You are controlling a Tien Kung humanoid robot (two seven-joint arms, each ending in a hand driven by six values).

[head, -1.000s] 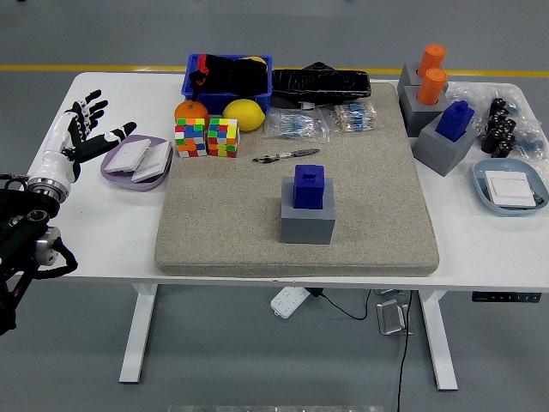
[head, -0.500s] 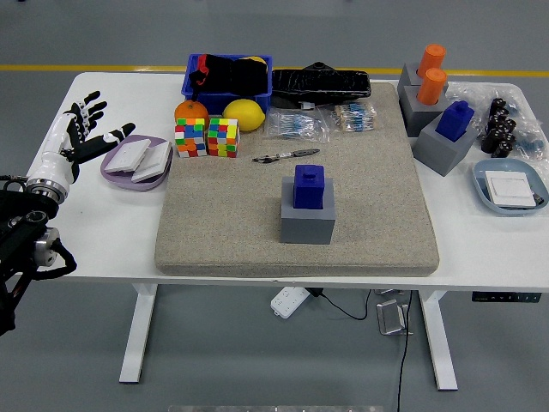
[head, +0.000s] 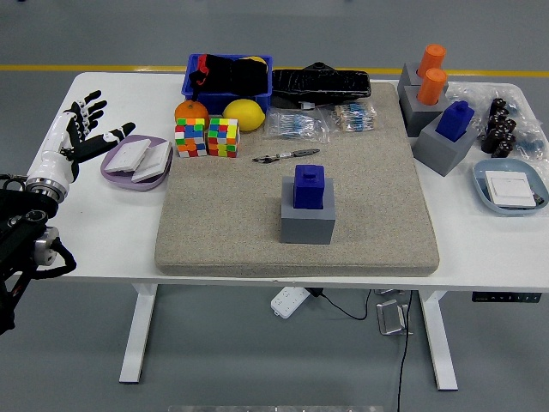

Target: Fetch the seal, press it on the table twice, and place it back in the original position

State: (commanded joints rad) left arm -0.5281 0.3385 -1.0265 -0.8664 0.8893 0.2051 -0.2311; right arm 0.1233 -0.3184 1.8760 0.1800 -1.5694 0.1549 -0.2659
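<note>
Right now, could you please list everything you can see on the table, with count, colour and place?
seal: 1, blue, in grey block mid-mat
mat: 1, beige, table centre
table: 1, white
blue seal: 1, in grey block, right
orange seals: 2, far right
cubes: 2, multicoloured, left of pen
pen: 1, dark, on mat
lemon: 1, yellow
orange: 1
bin: 1, blue, far edge
purple tray: 1, left
blue tray: 1, right
left hand: fingers spread, over left edge
</note>
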